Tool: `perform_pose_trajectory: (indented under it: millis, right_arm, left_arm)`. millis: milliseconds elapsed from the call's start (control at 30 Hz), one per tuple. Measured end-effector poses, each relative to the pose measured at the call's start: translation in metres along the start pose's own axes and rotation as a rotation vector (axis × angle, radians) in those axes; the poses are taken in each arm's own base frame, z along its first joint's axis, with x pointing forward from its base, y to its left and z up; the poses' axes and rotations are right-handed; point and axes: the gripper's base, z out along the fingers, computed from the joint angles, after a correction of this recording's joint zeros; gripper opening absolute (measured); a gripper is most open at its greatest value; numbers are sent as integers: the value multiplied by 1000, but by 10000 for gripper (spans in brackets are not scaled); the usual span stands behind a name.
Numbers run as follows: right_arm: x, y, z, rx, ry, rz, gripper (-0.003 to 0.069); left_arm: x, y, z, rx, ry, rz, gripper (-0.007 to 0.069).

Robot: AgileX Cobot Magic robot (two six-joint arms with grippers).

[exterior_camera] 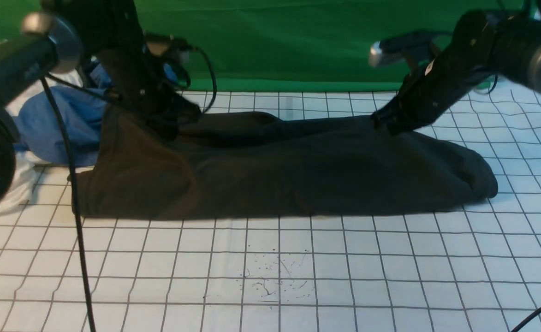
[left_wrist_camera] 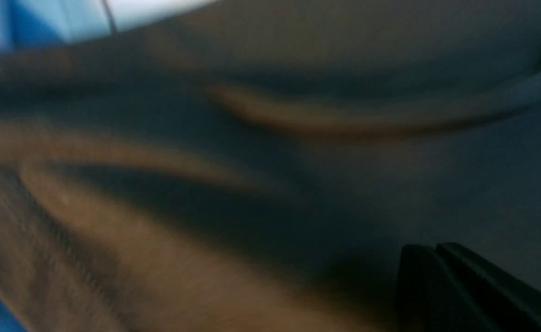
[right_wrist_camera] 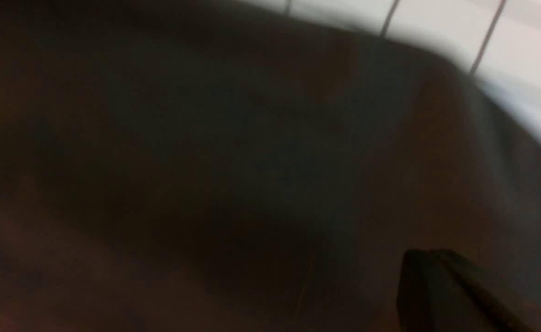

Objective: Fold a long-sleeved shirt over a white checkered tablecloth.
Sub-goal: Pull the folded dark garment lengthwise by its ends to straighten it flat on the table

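Fabric of the long-sleeved shirt (exterior_camera: 298,180) is stretching as one long dark band across the middle of the desk, lying on the white checkered tablecloth (exterior_camera: 390,267). Its near edge is running almost straight from side to side, and its right end is bunching into rounded folds. Towards its left end the cloth is lying on the desk below the left hand (exterior_camera: 173,122), which is moving closed above the far edge of the shirt and holding nothing. The right hand (exterior_camera: 383,122) is reaching down at a slant and moving above the far edge of the shirt nearer its right end; its jaws are standing closed, but whether cloth is caught between them I cannot tell.

In the left wrist view, blurred brown-black folds of the shirt (left_wrist_camera: 270,184) are filling nearly the whole picture, with the dark fingers (left_wrist_camera: 459,286) showing pressed together at one corner. In the right wrist view the shirt (right_wrist_camera: 205,161) is likewise covering most of the picture, the fingers (right_wrist_camera: 445,295) are lying together, and a strip of the tablecloth (right_wrist_camera: 505,55) is showing beyond the shirt's edge.

A blue garment (exterior_camera: 53,124) is lying bunched behind the shirt's left end, touching it. A patch of ink specks (exterior_camera: 275,276) is marking the tablecloth in front of the shirt. A green backdrop (exterior_camera: 275,41) is hanging behind the desk.
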Motion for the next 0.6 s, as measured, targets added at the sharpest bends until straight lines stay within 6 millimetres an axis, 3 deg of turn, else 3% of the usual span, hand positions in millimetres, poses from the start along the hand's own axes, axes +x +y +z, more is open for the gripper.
perform_pose_trajectory:
  millis: [167,300,367,500,600]
  right_arm:
    - [12,-18,14,8,74,59,15]
    - [16,-39,1,35,67,110,42]
    - [17,-50,-14,52,55,130,90]
    - [20,-67,-51,110,44,152,314]
    - [24,-71,-65,139,79,151,549]
  left_arm:
    - [6,14,10,-76,56,12,-34]
    - [8,26,7,-94,41,-9,-34]
    - [10,34,2,-108,40,-19,-34]
    - [7,36,-22,-120,-4,-26,-34]
    - [3,32,-46,-118,-68,-32,-34]
